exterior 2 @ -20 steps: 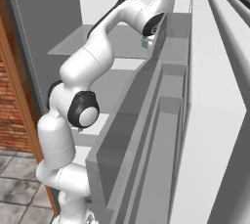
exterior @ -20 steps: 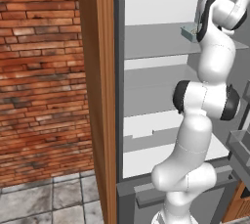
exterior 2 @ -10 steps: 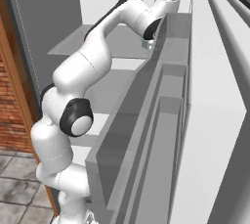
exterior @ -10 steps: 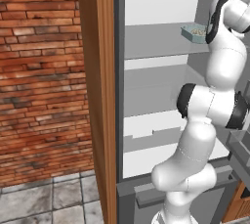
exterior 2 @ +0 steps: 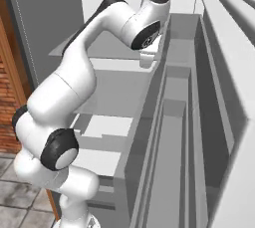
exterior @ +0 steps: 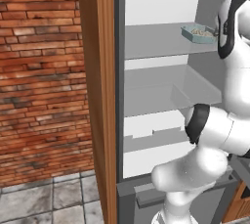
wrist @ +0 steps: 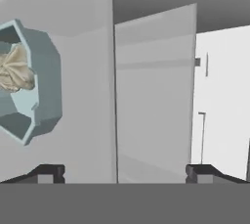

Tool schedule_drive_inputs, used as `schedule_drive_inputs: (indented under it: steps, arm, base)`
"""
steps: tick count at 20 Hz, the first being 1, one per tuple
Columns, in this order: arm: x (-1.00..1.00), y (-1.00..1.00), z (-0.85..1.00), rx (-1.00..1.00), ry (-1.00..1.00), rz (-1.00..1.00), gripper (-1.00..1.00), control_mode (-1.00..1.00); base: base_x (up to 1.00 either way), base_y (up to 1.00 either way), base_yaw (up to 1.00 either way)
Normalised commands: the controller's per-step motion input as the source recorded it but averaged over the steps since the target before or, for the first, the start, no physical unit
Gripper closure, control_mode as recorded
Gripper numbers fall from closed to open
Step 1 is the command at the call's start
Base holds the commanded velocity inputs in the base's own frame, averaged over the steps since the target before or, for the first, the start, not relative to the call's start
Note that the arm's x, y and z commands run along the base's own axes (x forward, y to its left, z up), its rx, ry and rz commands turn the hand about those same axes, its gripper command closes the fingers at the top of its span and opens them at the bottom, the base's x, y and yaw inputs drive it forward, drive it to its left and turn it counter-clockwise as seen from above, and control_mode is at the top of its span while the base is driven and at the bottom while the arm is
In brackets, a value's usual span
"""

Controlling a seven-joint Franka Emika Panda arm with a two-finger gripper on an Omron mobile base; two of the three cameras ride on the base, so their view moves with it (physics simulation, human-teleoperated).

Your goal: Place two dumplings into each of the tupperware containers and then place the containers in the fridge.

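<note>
On top fridge (exterior: 161, 52) shelf, teal tupperware container (exterior: 197, 33) w/ dumplings (wrist: 14, 69) sits left of empty pincer (wrist: 124, 171), jaws wide apart.

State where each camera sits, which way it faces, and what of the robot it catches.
Left base view: behind the arm on its left, facing the open fridge; the teal container with dumplings sits on the top shelf; the arm rises at right.
Right base view: behind the arm on its right, looking down along the fridge door; the arm reaches in from lower left.
Hand view: on the hand, rolled sideways, facing the fridge interior; the open claw is empty, the container at left.
Shared: the left base and hand views both show the container.
</note>
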Motion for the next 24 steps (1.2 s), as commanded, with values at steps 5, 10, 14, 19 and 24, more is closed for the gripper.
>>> schedule_drive_inputs:
  steps: [5,10,14,19,24]
  arm:
    - [-1.00,0.47,0.00,-0.13,-0.24,0.00,-1.00,-1.00]
    - [-1.00,0.45,0.00,-0.11,-0.13,0.00,-1.00,-1.00]
    - [-1.00,0.46,0.00,-0.12,0.00,0.00,-1.00,-1.00]
    - [-1.00,0.28,-0.06,-0.11,0.03,0.03,-1.00,-1.00]
    - [-0.82,0.33,-0.07,-0.10,0.11,0.15,-1.00,-1.00]
  base:
    - [0.00,0.00,0.00]
    - [0.00,0.00,0.00]
    - [0.00,0.00,0.00]
    - [0.00,0.00,0.00]
    - [0.00,0.00,0.00]
